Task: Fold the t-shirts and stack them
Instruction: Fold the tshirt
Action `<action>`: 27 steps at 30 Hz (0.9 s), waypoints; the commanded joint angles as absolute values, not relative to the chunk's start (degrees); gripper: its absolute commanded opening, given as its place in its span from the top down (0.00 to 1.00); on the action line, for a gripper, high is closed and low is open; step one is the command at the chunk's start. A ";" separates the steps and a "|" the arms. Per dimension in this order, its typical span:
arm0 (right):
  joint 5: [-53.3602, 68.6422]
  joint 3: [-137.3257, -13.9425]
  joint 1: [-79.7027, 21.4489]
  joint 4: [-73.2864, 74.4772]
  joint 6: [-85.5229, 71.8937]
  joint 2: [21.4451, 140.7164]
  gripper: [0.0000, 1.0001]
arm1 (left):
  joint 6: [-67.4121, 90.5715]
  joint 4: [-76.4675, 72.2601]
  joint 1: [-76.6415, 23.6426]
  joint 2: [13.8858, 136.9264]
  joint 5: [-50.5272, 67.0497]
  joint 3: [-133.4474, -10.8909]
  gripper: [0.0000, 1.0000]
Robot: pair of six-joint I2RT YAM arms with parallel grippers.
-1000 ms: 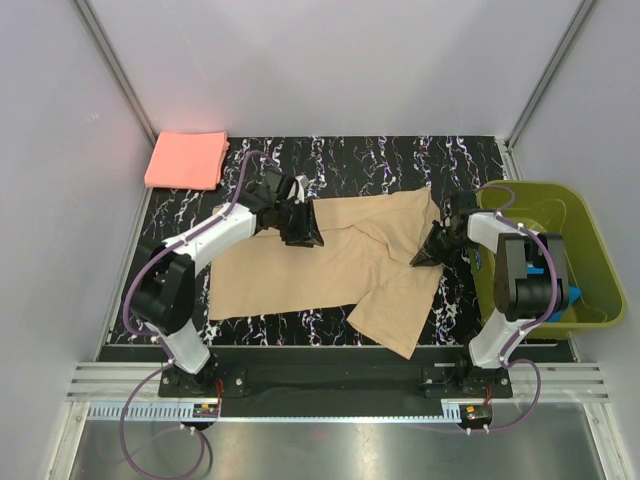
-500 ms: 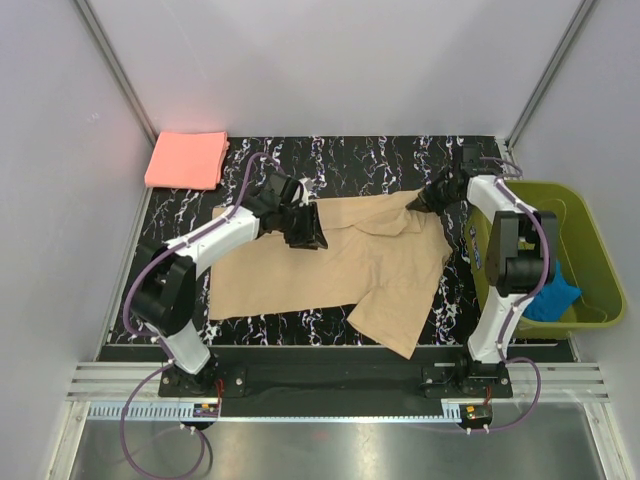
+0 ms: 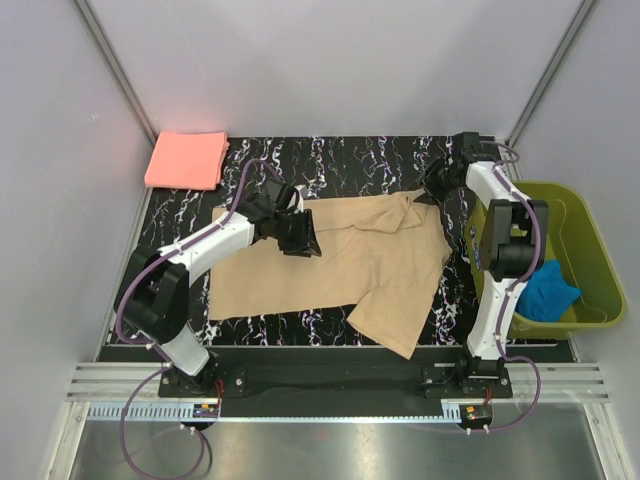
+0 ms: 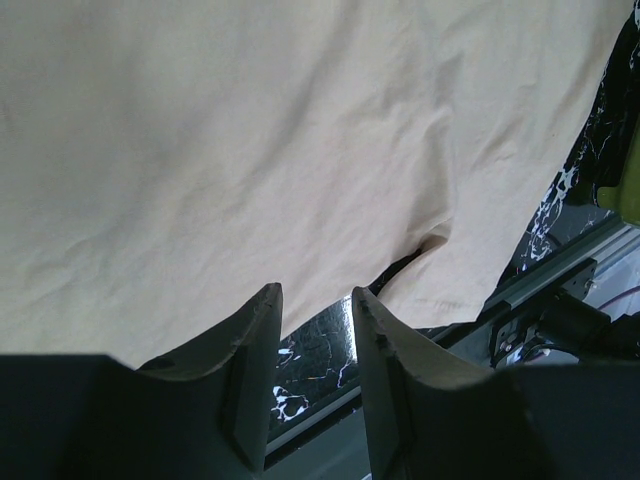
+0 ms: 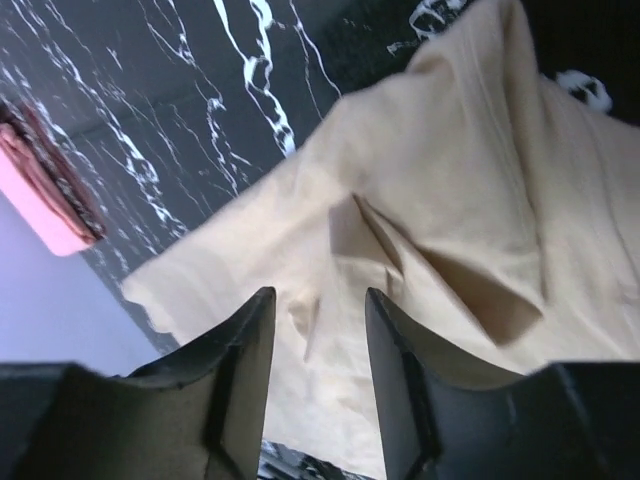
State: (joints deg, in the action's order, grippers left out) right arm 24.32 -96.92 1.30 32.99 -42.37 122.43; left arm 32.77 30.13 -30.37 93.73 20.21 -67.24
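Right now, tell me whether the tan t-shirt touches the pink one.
Apart. The top view shows bare marbled table between the folded salmon-pink t-shirt at the far left corner and the spread tan t-shirt.

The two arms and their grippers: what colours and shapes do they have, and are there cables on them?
Both the left arm and the right arm have white links with black joints. A thin purple cable runs in loops along each. The left gripper and the right gripper are black, each with two dark, curved, tapering fingers. No markings are readable.
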 commanded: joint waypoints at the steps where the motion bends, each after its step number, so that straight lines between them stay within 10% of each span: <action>1: 21.36 -93.27 1.41 36.40 -31.22 111.65 0.49 | 31.64 28.83 -30.32 91.58 19.16 -66.89 0.61; 17: 33.04 -80.76 1.41 20.92 -27.42 113.81 0.39 | 31.55 31.90 -30.32 89.13 18.46 -65.92 0.61; 27: 36.47 -81.65 1.32 16.96 -31.20 118.56 0.49 | 32.61 31.64 -30.32 86.49 17.23 -63.37 0.61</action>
